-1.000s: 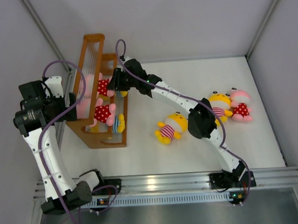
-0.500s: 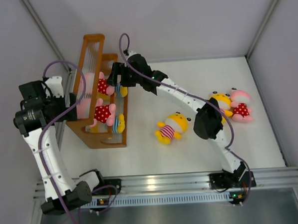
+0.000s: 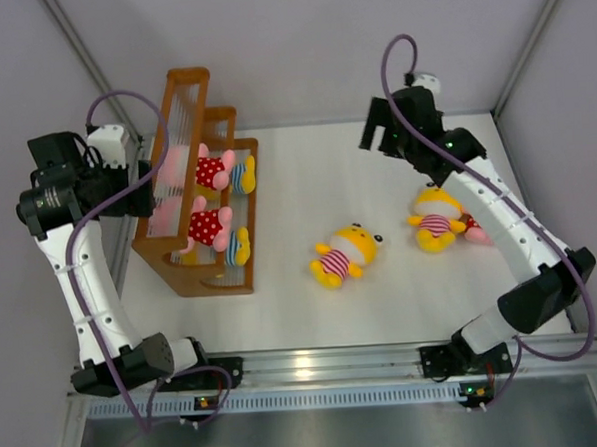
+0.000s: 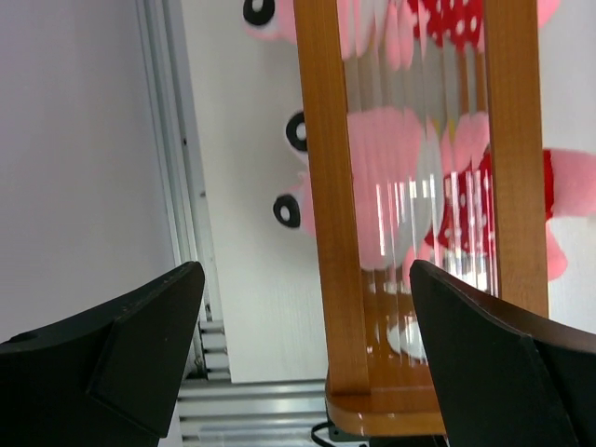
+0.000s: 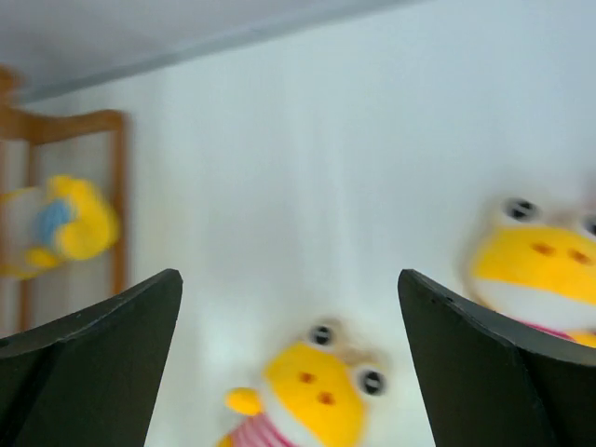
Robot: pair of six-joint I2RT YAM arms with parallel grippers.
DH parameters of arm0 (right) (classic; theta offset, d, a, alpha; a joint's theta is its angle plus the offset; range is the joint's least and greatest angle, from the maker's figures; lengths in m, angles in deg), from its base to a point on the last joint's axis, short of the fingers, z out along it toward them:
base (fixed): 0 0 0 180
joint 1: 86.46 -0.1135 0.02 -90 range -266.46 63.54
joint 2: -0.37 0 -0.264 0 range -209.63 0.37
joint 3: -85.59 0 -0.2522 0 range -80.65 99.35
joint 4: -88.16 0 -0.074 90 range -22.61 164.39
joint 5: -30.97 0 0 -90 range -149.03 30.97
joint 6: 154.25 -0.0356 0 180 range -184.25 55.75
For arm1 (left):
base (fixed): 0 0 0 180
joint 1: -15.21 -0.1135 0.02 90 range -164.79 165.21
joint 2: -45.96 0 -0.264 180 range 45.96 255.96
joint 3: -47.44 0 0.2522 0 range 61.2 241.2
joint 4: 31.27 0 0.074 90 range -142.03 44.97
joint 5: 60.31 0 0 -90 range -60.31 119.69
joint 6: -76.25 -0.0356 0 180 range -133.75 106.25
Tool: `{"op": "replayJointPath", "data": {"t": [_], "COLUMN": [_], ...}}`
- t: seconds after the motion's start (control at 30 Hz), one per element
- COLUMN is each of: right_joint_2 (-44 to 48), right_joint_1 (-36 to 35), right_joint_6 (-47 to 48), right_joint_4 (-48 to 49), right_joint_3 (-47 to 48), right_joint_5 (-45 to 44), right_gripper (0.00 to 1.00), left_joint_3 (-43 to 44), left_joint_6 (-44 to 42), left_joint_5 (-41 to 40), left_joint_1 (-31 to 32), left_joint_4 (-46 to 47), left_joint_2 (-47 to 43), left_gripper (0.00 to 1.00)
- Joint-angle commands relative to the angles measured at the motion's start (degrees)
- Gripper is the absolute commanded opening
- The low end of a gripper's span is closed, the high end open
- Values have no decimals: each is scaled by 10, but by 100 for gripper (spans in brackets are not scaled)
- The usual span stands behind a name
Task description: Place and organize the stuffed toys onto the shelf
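Note:
The shelf (image 3: 195, 259) stands at the table's left; two pink-headed toys in red dotted outfits (image 3: 207, 173) and two yellow toys in blue stripes (image 3: 242, 174) sit on it. On the table lie a yellow-headed, pink-striped toy (image 3: 345, 253), a second one (image 3: 435, 217), and a pink-headed toy (image 3: 476, 231) mostly hidden by the right arm. My right gripper (image 3: 376, 139) hangs open and empty over the back of the table; its view shows both yellow toys (image 5: 317, 391) (image 5: 540, 265) below. My left gripper (image 3: 148, 186) is open behind the shelf, its jaws both to the left of the shelf's wooden rail (image 4: 326, 186).
Grey enclosure walls close in the table on the left, back and right. An aluminium rail (image 3: 326, 364) with both arm bases runs along the near edge. A metal frame post (image 4: 177, 186) stands just left of the shelf.
My right gripper opened, left the blue-striped toy on the shelf and swung back and to the right, away from the shelf. The left arm shifted slightly.

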State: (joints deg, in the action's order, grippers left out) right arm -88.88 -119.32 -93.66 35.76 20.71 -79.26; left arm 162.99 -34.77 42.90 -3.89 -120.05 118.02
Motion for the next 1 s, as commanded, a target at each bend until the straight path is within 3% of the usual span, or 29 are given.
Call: {"op": "replayJointPath", "data": {"t": [0.0,0.2,0.27,0.3,0.33,0.4,0.5,0.73,0.97], "right_joint_2": [49,192,247,262,285,304,324,288,233], "right_joint_1": [75,244,303,382,418,493,550,593,593], "right_joint_6": [-25,-50,-50,-52,-55,-68,-99,-198,-238], "right_joint_4": [-150,-161,-133,-125,-110,-97,-48,105,196], "right_joint_3": [-106,-278,-354,-376,-414,-447,-509,-618,-616], "right_joint_5": [-86,-90,-19,8,49,69,113,132,141], "right_gripper": [99,99,99,100,99,99,96,82,78], "left_joint_3": [64,174,191,194,195,198,191,167,158], "left_joint_6": [-17,9,20,21,22,20,9,-24,-39], "left_joint_5": [40,63,88,102,111,127,132,136,131], "left_joint_1": [2,3,3,3,5,7,10,9,9], "left_joint_4": [7,9,9,9,8,9,10,10,10], "left_joint_2": [55,161,175,183,185,185,179,165,164], "left_gripper": [98,98,98,98,98,98,98,98,98]}}
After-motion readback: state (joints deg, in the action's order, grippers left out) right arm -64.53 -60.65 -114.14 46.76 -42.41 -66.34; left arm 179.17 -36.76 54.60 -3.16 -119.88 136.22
